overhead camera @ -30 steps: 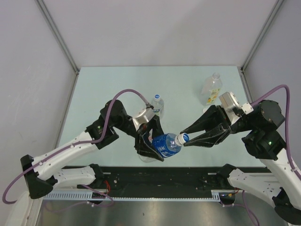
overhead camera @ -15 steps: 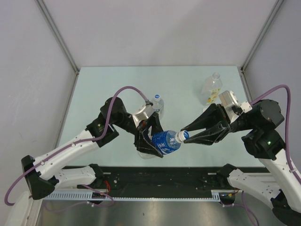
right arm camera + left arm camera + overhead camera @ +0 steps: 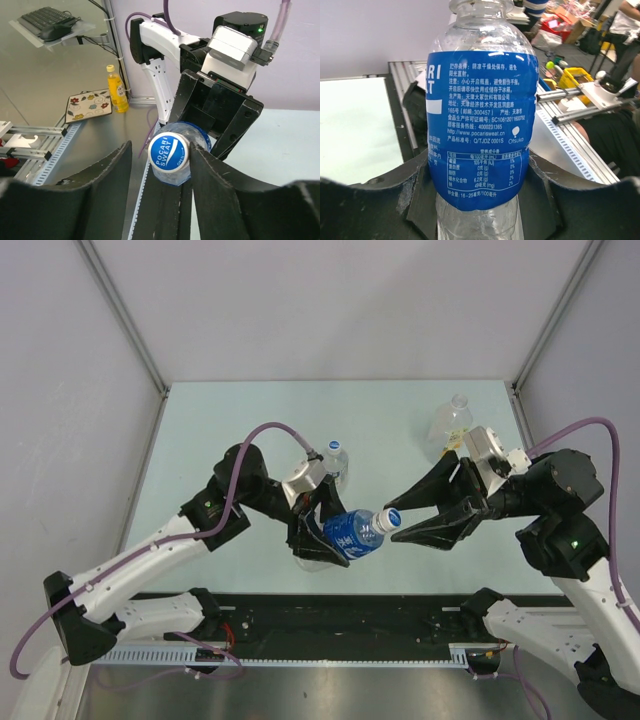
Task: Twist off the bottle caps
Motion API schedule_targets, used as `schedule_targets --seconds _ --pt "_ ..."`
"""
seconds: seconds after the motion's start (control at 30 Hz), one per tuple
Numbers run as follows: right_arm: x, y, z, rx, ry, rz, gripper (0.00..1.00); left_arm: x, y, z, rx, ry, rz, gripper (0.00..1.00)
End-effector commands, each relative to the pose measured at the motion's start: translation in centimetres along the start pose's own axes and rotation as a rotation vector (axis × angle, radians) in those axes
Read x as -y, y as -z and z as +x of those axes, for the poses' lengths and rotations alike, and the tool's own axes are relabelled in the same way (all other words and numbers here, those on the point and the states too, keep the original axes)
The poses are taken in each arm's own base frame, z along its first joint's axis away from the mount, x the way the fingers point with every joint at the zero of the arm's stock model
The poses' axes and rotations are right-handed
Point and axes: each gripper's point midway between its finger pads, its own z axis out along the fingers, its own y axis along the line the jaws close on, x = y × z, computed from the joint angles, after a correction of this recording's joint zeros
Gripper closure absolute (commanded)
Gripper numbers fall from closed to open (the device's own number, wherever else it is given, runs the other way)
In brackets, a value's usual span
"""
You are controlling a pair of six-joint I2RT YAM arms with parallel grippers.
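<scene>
My left gripper is shut on the small blue-labelled bottle and holds it on its side above the table's near edge. Its blue cap points at my right gripper. In the left wrist view the label fills the frame between my fingers. In the right wrist view the cap sits between the open jaws of my right gripper. The right finger touches or nearly touches the cap's side. A gap shows on the left.
A small bottle with a white-and-blue label stands just behind my left wrist. A larger bottle with a yellowish label stands at the back right, beside my right wrist. Something clear lies under my left gripper.
The bottle and both grippers have shifted slightly away from the near edge. My right gripper's jaws have spread wider around the cap.
</scene>
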Motion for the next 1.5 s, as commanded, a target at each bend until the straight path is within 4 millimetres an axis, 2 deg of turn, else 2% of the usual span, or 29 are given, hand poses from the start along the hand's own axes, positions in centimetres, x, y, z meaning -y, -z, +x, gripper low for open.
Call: schedule_targets --seconds 0.0,0.33,1.03,1.13,1.23,1.33,1.37,1.47 --pt "-2.3 0.7 -1.9 0.024 0.022 -0.020 0.44 -1.8 0.9 -2.3 0.051 -0.076 -0.136 1.00" --pt "-0.1 0.5 -2.5 0.054 -0.003 0.094 0.25 -2.7 1.1 -2.4 0.062 -0.088 -0.189 1.00" --pt "2.2 0.2 -2.4 0.064 -0.047 0.178 0.24 -2.7 1.2 -2.3 0.070 -0.095 -0.199 1.00" --pt "3.4 0.5 -2.5 0.077 -0.038 0.254 0.24 -3.0 1.3 -2.3 0.072 -0.098 -0.221 1.00" --pt "5.8 1.8 -2.9 0.110 -0.031 0.428 0.24 -3.6 1.6 -2.3 0.083 -0.104 -0.269 1.00" --pt "9.1 3.8 -2.8 0.136 -0.043 0.652 0.25 -4.7 2.2 -2.4 0.101 -0.110 -0.348 1.00" --pt "10.9 5.3 -2.8 0.156 -0.053 0.781 0.25 -5.0 2.3 -2.4 0.105 -0.112 -0.369 1.00" --pt "14.0 8.2 -1.0 0.147 -0.093 1.012 0.26 -6.4 3.1 -2.7 0.124 -0.117 -0.463 1.00"
